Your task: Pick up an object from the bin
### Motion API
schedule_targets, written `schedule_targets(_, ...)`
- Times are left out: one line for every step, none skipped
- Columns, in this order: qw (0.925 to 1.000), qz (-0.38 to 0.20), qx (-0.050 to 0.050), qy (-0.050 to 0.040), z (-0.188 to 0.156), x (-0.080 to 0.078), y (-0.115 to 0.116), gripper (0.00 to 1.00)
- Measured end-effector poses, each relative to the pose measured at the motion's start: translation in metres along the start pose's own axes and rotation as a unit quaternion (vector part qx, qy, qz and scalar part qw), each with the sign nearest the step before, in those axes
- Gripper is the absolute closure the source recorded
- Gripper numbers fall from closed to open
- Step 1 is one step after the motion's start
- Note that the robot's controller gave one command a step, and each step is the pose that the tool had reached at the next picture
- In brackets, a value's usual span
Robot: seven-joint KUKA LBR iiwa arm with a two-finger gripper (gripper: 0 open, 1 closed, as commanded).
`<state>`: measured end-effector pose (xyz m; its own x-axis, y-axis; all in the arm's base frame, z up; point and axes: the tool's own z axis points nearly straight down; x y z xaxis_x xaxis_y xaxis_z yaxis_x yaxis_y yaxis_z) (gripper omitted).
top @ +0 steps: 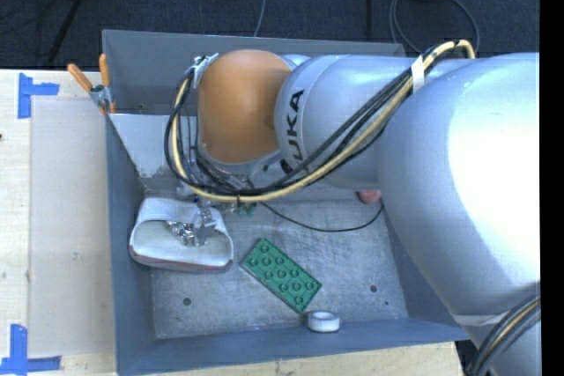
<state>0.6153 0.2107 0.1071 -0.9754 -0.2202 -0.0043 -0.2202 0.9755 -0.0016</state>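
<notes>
Big arm [370, 145] reaches in from the right and covers much of the bin [123, 277], wrist bent down. A pale shoe-like thing [159, 246], white with a pinkish edge, lies just left of the green brick plate [280, 275], resting on the bin floor. The tool [196, 229] is down on it, up-left of the plate; clenched or released, cannot tell. A small white cap [322, 321] sits just below-right of the plate. Judging by this, nothing is lifted yet: secure grasp and lift remain.
</notes>
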Motion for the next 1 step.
schedule_targets(0.9999, -0.012, -0.001, -0.0017, -0.1198, 0.0117, 0.0048, 1.0)
